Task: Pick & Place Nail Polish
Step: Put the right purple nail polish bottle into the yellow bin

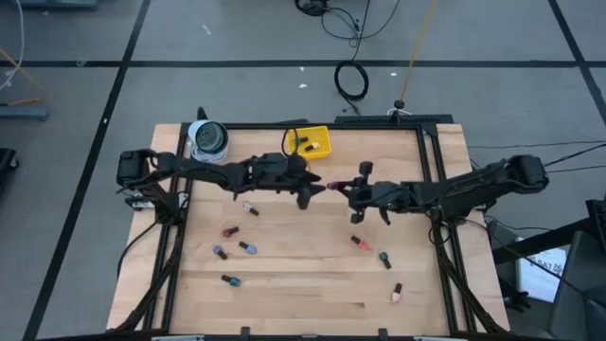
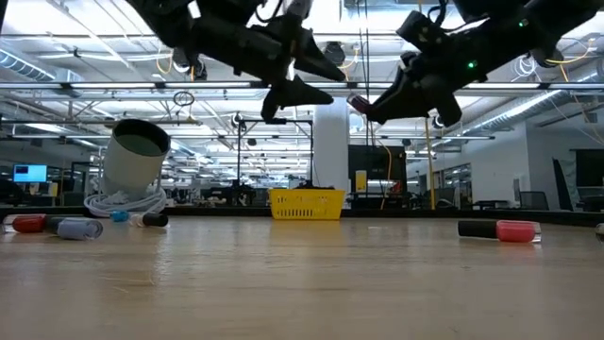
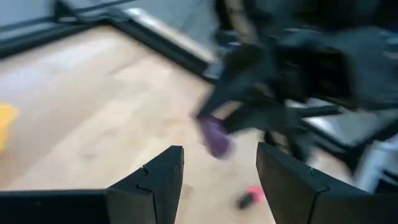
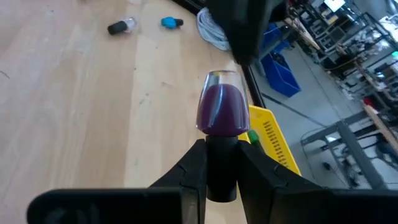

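Observation:
My right gripper (image 1: 343, 188) is shut on a purple nail polish bottle (image 4: 221, 109) and holds it high above the table's middle. The bottle also shows in the high view (image 1: 333, 186) and the low view (image 2: 357, 102). My left gripper (image 3: 217, 155) is open and empty. It hovers just left of the bottle (image 3: 214, 137), facing it, also well above the table (image 1: 305, 194). Several other small bottles lie on their sides on the wood, among them a blue one (image 1: 220, 252), a red one (image 1: 230, 230) and a pink one (image 1: 360, 242). My right gripper pinches the bottle's dark cap (image 4: 222, 168) between its two fingers. The fingers come roughly level from the table's right side. The purple glass body sticks out past the fingertips toward my left gripper. The bottle is lifted clear of the table.
A yellow tray (image 1: 308, 142) holding a few small items stands at the far edge, just beyond the grippers. A grey-white cup-like container sits tilted at the far left. A black frame (image 1: 431, 170) runs around the work area. More bottles lie near right (image 1: 384, 259) (image 1: 398, 292).

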### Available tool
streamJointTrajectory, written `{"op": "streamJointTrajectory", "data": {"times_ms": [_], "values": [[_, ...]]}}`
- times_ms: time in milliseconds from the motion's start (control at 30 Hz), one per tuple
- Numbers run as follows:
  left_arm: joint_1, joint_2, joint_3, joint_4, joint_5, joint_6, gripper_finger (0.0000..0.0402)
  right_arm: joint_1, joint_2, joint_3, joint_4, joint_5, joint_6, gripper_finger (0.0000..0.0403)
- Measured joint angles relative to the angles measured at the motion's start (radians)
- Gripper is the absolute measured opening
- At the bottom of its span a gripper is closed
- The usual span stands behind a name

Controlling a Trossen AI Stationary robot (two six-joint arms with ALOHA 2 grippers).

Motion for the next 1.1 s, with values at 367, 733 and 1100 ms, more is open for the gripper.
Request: {"op": "streamJointTrajectory", "data": {"times_ms": [367, 733, 1100], "values": [[-0.01, 0.019, 0.023, -0.009, -0.063, -0.057, 0.02, 0.032, 0.016, 0.015, 0.015, 0.087, -0.008, 0.0051], [-0.029, 0.122, 0.023, 0.172, -0.055, -0.099, 0.02, 0.032, 0.016, 0.015, 0.019, 0.084, -0.005, 0.0051], [-0.03, 0.156, 0.083, 0.121, -0.054, -0.052, 0.02, 0.032, 0.017, 0.014, 0.024, 0.084, -0.005, 0.0051]]}}
